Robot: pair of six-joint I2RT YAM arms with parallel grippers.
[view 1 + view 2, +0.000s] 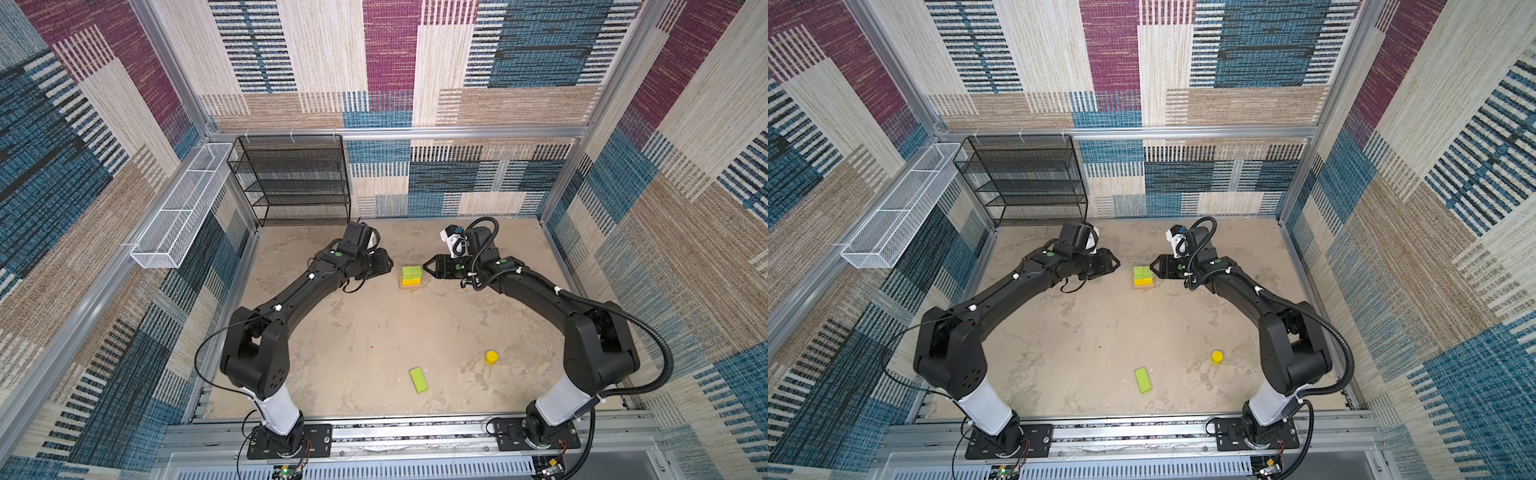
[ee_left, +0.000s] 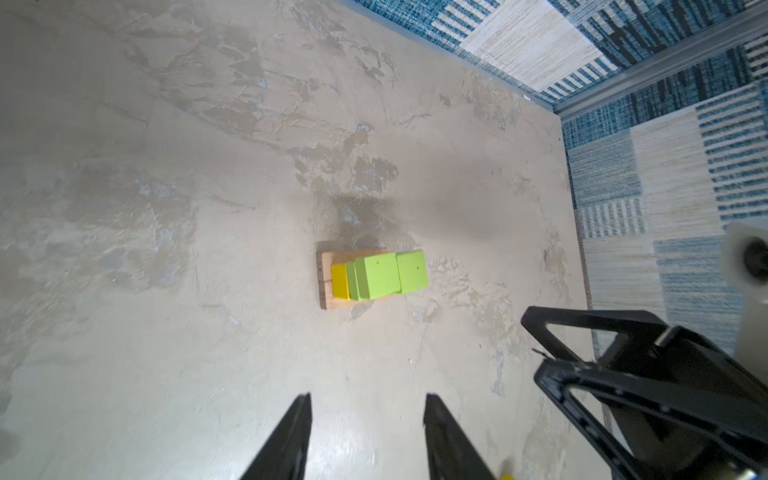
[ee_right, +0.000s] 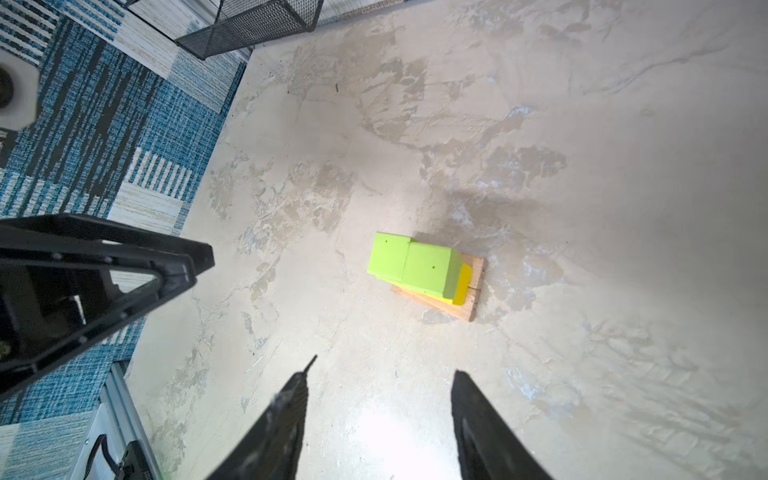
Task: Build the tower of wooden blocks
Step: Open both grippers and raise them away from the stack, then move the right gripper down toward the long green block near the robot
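Broadly, one mottled beige tabletop [image 1: 353, 332] fills the floor of the cell. Two black arms reach over it from the near rail, the left arm [image 1: 291, 299] and the right arm [image 1: 536, 286], both bent inward toward the far half.

One black wire rack [image 1: 299, 178] with shelves stands at the back left corner. One white wire basket [image 1: 178, 212] hangs on the left wall beside it.

The left gripper [image 2: 369, 397] has its jaws parted, with only bare tabletop between them. The right gripper [image 3: 380, 374] likewise shows jaws spread and empty. The two flank the wood block tower [image 1: 411, 276], near it but touching nothing, and the right one is the closer in both top views.

The tower stands between them on the far half of the tabletop. Two tan bars [image 3: 476, 286] lie side by side as its base, and two yellow cubes [image 1: 411, 282] sit on them. Lime-green flat pieces [image 2: 376, 276] lie on top, with two green faces showing side by side. Whether more green lies beneath those two I cannot tell for sure.

Well apart, toward the near edge, one loose green piece [image 1: 419, 380] lies flat and alone. One short yellow cylinder [image 1: 491, 357] stands on end to its right, nearer the right arm's base.
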